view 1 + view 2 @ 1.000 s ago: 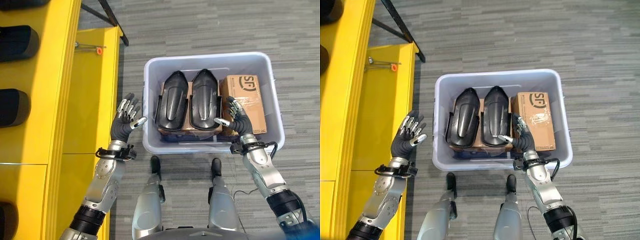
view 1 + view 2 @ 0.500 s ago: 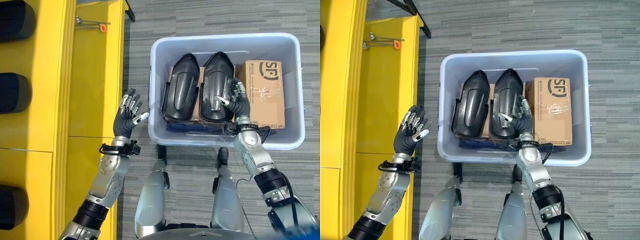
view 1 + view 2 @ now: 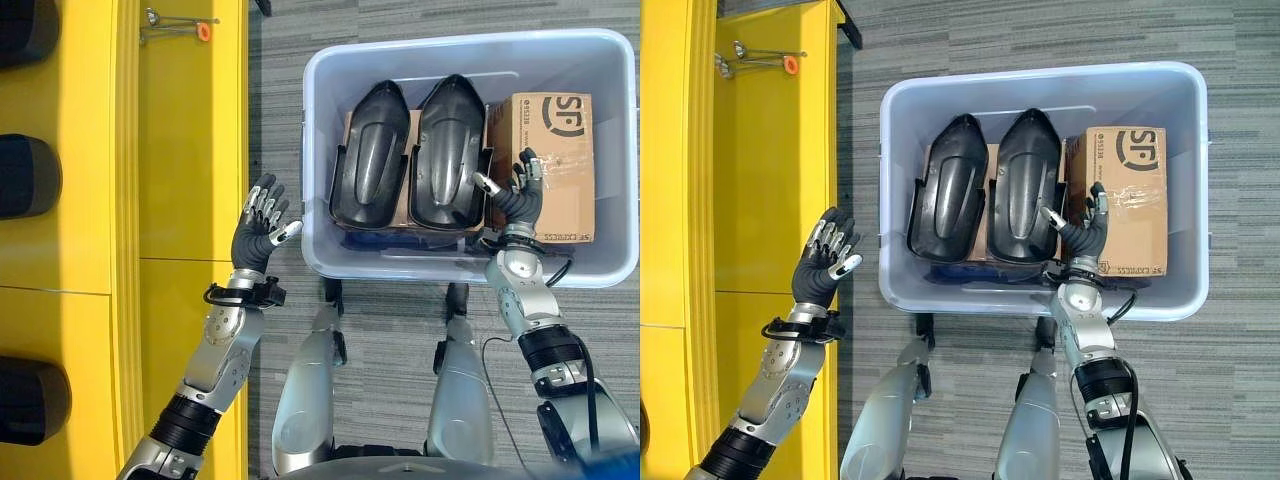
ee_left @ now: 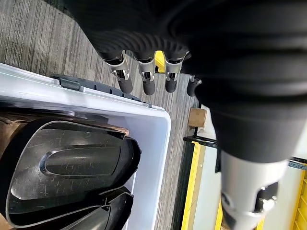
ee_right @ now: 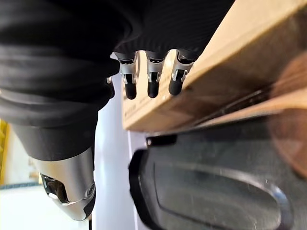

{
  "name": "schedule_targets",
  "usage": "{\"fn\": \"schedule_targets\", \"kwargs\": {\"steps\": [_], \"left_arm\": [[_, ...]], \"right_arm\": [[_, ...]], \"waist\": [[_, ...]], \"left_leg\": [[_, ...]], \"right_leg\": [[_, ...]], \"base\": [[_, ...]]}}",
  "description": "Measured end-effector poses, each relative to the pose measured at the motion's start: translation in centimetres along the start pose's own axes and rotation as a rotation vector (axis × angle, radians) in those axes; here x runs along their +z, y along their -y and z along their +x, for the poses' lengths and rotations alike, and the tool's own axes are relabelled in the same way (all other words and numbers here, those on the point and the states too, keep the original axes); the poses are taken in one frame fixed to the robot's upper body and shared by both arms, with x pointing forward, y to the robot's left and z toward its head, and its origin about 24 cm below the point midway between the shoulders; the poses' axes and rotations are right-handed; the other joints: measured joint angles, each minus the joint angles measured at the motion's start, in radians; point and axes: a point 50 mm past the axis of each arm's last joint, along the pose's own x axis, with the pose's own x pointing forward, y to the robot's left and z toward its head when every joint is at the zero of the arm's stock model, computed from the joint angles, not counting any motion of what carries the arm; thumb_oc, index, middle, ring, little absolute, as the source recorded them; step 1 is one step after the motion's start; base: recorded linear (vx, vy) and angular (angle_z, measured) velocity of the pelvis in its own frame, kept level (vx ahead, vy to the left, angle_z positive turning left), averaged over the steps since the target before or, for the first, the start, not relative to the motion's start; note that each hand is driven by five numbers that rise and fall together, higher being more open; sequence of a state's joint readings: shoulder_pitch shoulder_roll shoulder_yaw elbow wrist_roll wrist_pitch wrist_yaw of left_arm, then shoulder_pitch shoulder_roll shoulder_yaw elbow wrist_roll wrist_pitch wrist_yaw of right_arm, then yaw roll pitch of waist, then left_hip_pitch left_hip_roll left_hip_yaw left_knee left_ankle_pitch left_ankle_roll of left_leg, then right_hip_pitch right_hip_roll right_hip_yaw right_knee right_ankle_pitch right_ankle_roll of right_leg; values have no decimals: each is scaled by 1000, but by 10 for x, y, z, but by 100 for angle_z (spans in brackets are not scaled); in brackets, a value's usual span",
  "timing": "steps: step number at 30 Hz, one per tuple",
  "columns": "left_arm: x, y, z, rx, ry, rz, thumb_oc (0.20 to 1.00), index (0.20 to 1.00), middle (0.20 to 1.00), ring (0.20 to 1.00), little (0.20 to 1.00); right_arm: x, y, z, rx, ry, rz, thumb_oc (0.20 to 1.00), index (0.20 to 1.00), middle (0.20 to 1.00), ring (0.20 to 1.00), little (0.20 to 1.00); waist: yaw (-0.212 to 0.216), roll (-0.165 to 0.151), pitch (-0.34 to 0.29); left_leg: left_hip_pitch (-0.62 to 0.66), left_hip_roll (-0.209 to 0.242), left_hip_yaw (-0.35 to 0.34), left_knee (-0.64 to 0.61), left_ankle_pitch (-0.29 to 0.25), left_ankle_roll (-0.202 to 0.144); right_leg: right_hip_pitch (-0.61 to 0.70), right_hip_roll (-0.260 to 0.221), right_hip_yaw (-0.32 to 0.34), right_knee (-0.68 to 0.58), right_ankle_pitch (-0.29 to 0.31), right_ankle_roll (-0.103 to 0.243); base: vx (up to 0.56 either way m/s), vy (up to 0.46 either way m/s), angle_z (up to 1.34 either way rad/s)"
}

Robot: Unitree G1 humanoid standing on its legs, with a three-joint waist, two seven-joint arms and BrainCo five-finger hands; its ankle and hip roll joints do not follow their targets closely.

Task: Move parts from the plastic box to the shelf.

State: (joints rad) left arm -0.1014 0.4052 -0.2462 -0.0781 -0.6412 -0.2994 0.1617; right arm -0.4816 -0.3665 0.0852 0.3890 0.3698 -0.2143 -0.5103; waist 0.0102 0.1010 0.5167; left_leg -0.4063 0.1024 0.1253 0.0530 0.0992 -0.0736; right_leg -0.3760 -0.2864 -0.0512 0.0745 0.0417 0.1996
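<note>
Left eye view: glossy black parts [image 3: 412, 155]

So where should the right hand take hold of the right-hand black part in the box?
Probably by its long side flanges, from above. The right black part lies hollow side up on cardboard, its right edge close beside the cardboard box, where the open right hand hovers.
</note>
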Motion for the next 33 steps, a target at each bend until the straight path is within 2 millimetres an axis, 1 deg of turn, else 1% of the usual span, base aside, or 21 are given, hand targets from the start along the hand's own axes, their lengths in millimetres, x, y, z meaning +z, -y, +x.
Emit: {"fn": "schedule_targets", "kwargs": {"steps": [2,7,14,17,20,23,27,33], "left_arm": [[0,0,0,1,0,0,1000,1000,1000,1000,1000],[1,1,0,5,11,-3,1000,1000,1000,1000,1000],[1,1,1,5,16,-2,1000,1000,1000,1000,1000],[2,1,1,10,18,-3,1000,1000,1000,1000,1000],[1,1,1,10,18,-5,1000,1000,1000,1000,1000],[2,1,1,12,20,-5,1000,1000,1000,1000,1000],[2,1,2,30,25,-11,1000,1000,1000,1000,1000],[2,2,2,29,26,-9,1000,1000,1000,1000,1000]], "right_arm": [[-2,0,4,-14,-13,-11,1000,1000,1000,1000,1000],[6,-5,15,-23,13,-6,1000,1000,1000,1000,1000],[10,-8,21,-31,22,-8,1000,1000,1000,1000,1000],[13,-15,21,-8,33,-8,1000,1000,1000,1000,1000],[17,-23,18,34,48,-4,1000,1000,1000,1000,1000],[17,-27,12,71,55,2,1000,1000,1000,1000,1000],[23,-32,-7,146,98,34,1000,1000,1000,1000,1000],[34,-35,-12,186,156,41,1000,1000,1000,1000,1000]], "waist": [[-2,0,0],[-3,6,6],[0,8,8],[0,8,8],[-2,8,8],[-2,8,8],[-2,7,9],[-6,6,9]], "left_leg": [[0,0,2,0,0,0],[-33,-2,4,2,6,6],[-34,-6,5,2,8,8],[-42,-6,7,4,10,9],[-56,-6,5,5,13,9],[-61,-6,5,6,13,9],[-69,-6,4,6,13,9],[-71,-5,3,13,13,9]], "right_leg": [[-2,0,3,2,0,0],[-47,-1,12,18,2,2],[-54,-6,17,27,1,2],[-67,-6,21,33,1,2],[-79,-6,21,38,2,3],[-87,-6,21,39,2,3],[-94,-5,20,40,1,2],[-93,-4,21,45,1,2]], "base": [[-2,1,-2],[-2,4,-1],[0,0,0],[0,0,0],[0,0,0],[0,0,0],[0,0,0],[0,0,0]]}}
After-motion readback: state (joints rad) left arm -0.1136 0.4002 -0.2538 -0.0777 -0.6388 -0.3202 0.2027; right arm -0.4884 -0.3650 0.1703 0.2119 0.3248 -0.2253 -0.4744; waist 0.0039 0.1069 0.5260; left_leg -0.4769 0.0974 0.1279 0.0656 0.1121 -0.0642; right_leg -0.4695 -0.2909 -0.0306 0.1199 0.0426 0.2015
